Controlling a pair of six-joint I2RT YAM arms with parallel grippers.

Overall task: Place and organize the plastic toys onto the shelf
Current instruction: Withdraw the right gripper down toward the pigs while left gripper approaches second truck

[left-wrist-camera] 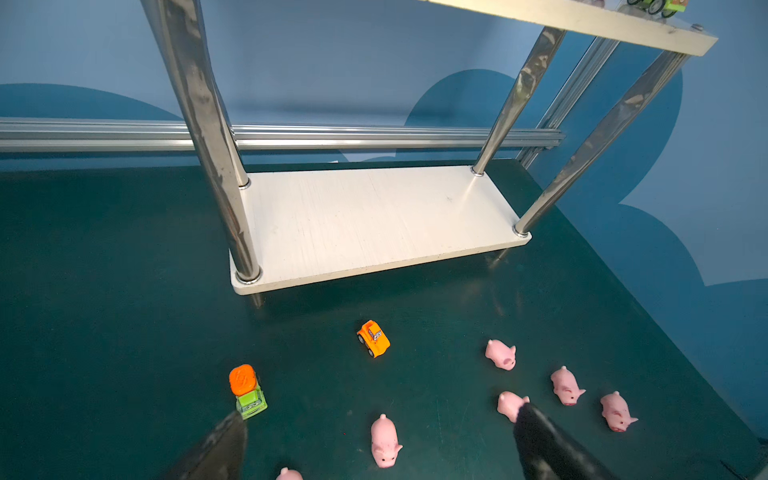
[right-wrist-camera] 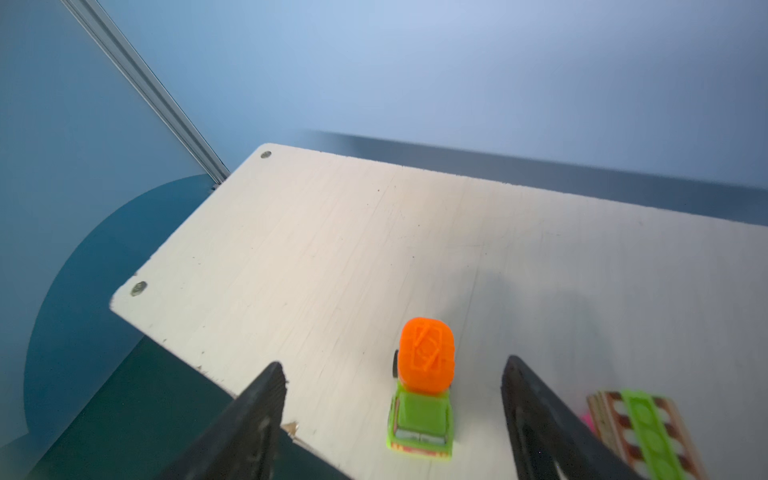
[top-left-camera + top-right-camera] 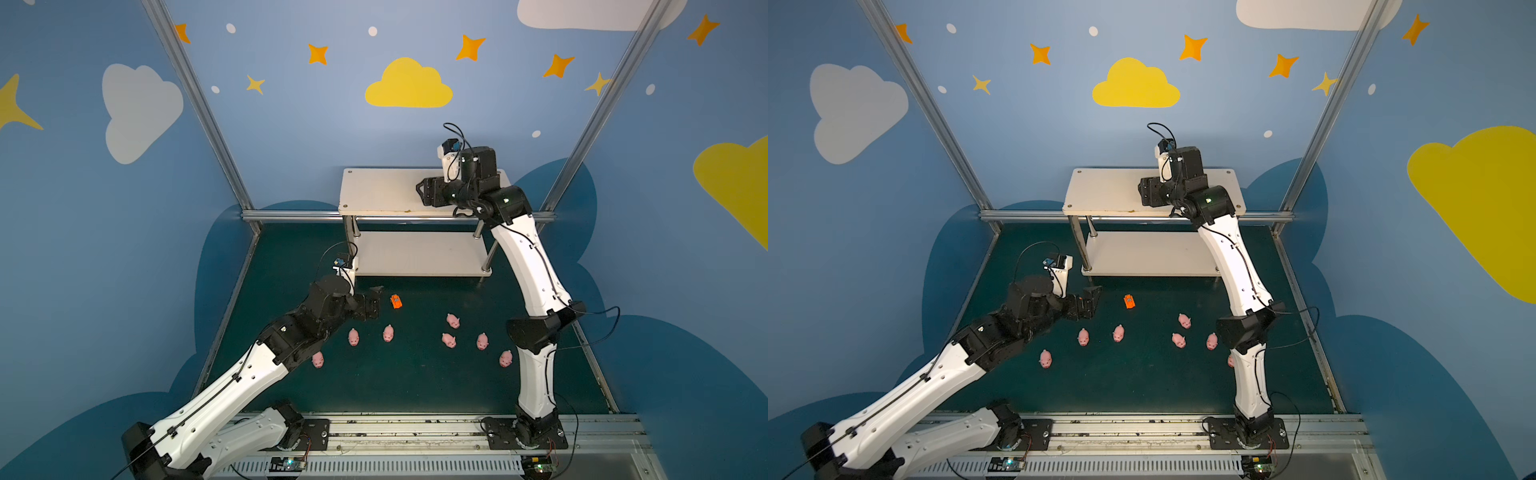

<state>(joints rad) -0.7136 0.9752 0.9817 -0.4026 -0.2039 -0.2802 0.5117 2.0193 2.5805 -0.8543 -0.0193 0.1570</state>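
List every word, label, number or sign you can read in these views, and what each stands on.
No readable word, number or brand in any view.
Lime green toy truck with an orange drum on the white two-tier shelf: raised drum pattern, no legible letters; front strip blurred.
Small orange toy car on the dark green mat: grey roof mark, too small to read.
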